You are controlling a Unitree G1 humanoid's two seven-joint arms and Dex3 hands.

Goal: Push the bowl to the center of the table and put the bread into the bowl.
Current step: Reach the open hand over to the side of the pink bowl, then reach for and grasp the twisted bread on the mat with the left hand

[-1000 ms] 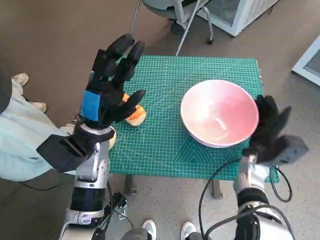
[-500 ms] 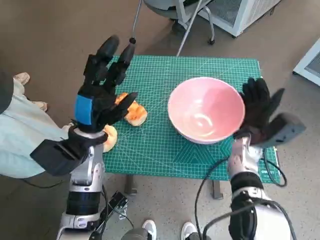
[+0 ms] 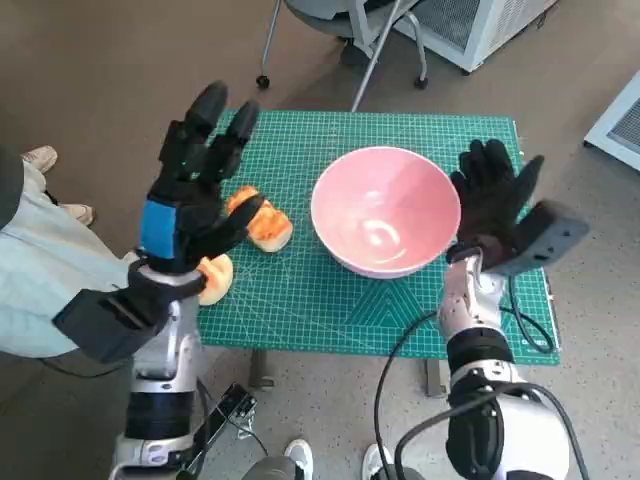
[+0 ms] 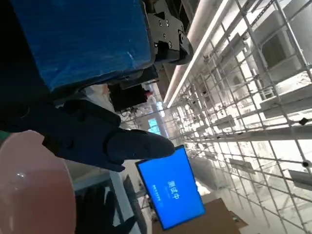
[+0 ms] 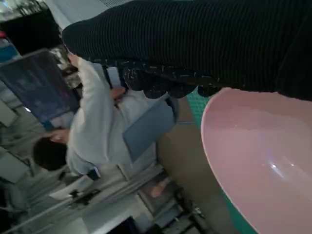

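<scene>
- the right robot hand is pressing its spread fingers against the rim of the pink bowl, grasping nothing.
- the left robot hand is hovering released, fingers apart, above the bread without gripping it.
- the bowl is sitting a little right of the middle of the green surface; by my judgement the push is nearly done but not finished.
- the bread is lying on the surface just beside the bowl, so placing it is not yet done; another roll is sitting at the near edge.
- a blue screen in the left wrist view is showing white writing, "测试中".
</scene>
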